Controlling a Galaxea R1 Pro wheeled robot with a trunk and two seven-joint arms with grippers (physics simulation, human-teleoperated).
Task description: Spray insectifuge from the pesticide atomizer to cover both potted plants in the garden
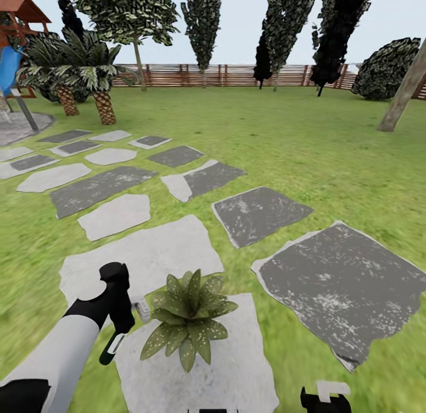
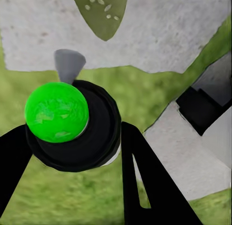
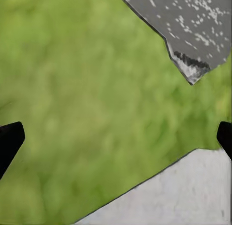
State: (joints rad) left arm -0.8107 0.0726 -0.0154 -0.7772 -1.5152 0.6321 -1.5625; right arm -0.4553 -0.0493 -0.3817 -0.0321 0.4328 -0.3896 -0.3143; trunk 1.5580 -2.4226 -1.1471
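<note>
Head view, plant: we've got one potted plant [image 1: 188, 317] low in the middle, speckled green leaves spread over a pale stepping stone [image 1: 236, 371]; its pot is hidden under the leaves.
Head view, left arm: our left gripper [image 1: 121, 330] hangs just left of the plant, pointing down, over the edge of that pale stone and the lawn [image 1: 307, 141].
Head view, atomizer: can't really pick it out here, too small and tucked in the fingers.
Head view, right arm: the right gripper [image 1: 324, 396] pokes in at the bottom edge, near a dark grey stone [image 1: 343, 283].
Head view, background: more stepping stones run off to the left, palms [image 1: 89, 76], a row of trees and a brown slatted fence [image 1: 236, 74] at the back.
Left wrist view, grip: the black fingers [image 2: 150, 181] are pinched on the pesticide atomizer [image 2: 72, 126], a dark round body with a bright green cap facing us. A speckled leaf tip [image 2: 100, 12] lies over the pale stone beyond it.
Right wrist view, grip: fingertips [image 3: 9, 140] sit far apart at opposite edges, so spread wide, nothing between them, just grass and two stone corners.
</note>
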